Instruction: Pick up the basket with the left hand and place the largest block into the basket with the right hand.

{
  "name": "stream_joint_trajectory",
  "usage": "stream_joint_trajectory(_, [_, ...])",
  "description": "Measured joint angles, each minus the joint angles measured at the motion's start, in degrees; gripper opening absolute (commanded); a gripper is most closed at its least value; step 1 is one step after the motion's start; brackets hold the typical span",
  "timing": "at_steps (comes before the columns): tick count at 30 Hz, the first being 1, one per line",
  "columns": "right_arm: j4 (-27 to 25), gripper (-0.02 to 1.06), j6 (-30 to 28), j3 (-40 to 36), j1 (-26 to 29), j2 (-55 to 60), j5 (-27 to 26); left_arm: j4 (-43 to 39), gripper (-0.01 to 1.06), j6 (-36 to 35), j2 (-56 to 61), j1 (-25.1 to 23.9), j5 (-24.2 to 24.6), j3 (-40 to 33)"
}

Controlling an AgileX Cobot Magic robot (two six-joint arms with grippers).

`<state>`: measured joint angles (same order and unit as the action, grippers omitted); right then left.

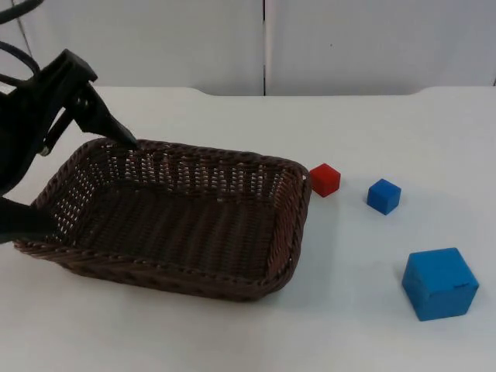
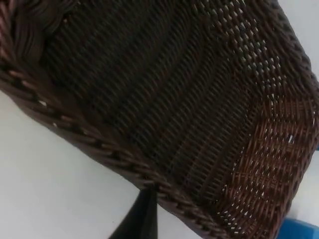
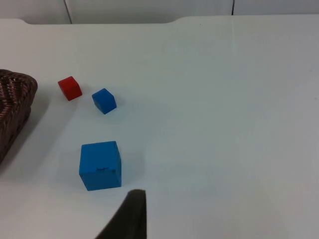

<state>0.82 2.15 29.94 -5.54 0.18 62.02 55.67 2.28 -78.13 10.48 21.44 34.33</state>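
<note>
The white table (image 1: 232, 341) reaches back to the grey partition wall (image 1: 155, 39), and its widest bare stretch lies ahead of the right pincer (image 3: 130, 219), beyond the three blocks.

The brown woven basket (image 1: 170, 217) is the biggest thing on it. The left pincer (image 1: 70, 163) is at the basket's left end: one black finger (image 1: 108, 124) touches the far left corner of the rim, and another dark part lies against the near left corner. Whether it is clenched on the rim I cannot tell. In the left wrist view the basket's braided rim (image 2: 99, 149) runs just ahead of the fingertip (image 2: 142, 219).

The large blue block (image 3: 100, 165) sits just ahead of the right pincer's fingertip, apart from it, with bare table all round. The right pincer's grip state cannot be told. Farther from that pincer lie the small blue block (image 3: 104, 100) and the small red block (image 3: 70, 88), near each other, the red one close beside the basket's right end.
</note>
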Motion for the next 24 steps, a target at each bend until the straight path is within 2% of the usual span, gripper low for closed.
stream_joint_trajectory(3, [0.0,1.05,0.0,0.0,0.0,0.0,0.0,-0.7,0.95,-1.38,-0.4,0.0,0.0,0.0])
stream_joint_trajectory(6, [0.0,1.05,0.0,0.0,0.0,0.0,0.0,-7.7,0.95,-7.38,-1.72,0.0,0.25,0.0])
stream_joint_trajectory(7, [0.0,1.05,0.0,0.0,0.0,0.0,0.0,-7.7,0.95,-7.38,-1.72,0.0,0.25,0.0])
stream_joint_trajectory(11, [0.0,1.05,0.0,0.0,0.0,0.0,0.0,-18.22,0.95,-19.39,-4.01,0.0,0.48,0.0])
stream_joint_trajectory(12, [0.0,1.05,0.0,0.0,0.0,0.0,0.0,-18.22,0.95,-19.39,-4.01,0.0,0.48,0.0])
stream_joint_trajectory(13, [0.0,1.05,0.0,0.0,0.0,0.0,0.0,-20.18,0.95,-22.23,-4.59,0.0,0.48,0.0])
stream_joint_trajectory(16, [0.08,1.05,0.0,0.0,0.0,0.0,0.0,-23.35,0.95,-32.01,-6.99,0.21,-3.39,0.0])
stream_joint_trajectory(17, [0.08,1.05,0.0,0.0,0.0,0.0,0.0,-23.35,0.95,-32.01,-6.99,0.21,-3.39,0.0])
stream_joint_trajectory(21, [0.08,1.05,0.0,0.0,0.0,0.0,0.0,-23.55,0.95,-40.64,-10.22,2.25,-9.78,0.0])
stream_joint_trajectory(22, [0.08,1.05,0.0,0.0,0.0,0.0,0.0,-23.55,0.95,-40.64,-10.22,2.25,-9.78,0.0])
stream_joint_trajectory(24, [0.08,1.05,0.0,0.0,0.0,0.0,0.0,-23.55,0.94,-44.96,-12.0,3.9,-12.05,0.0])
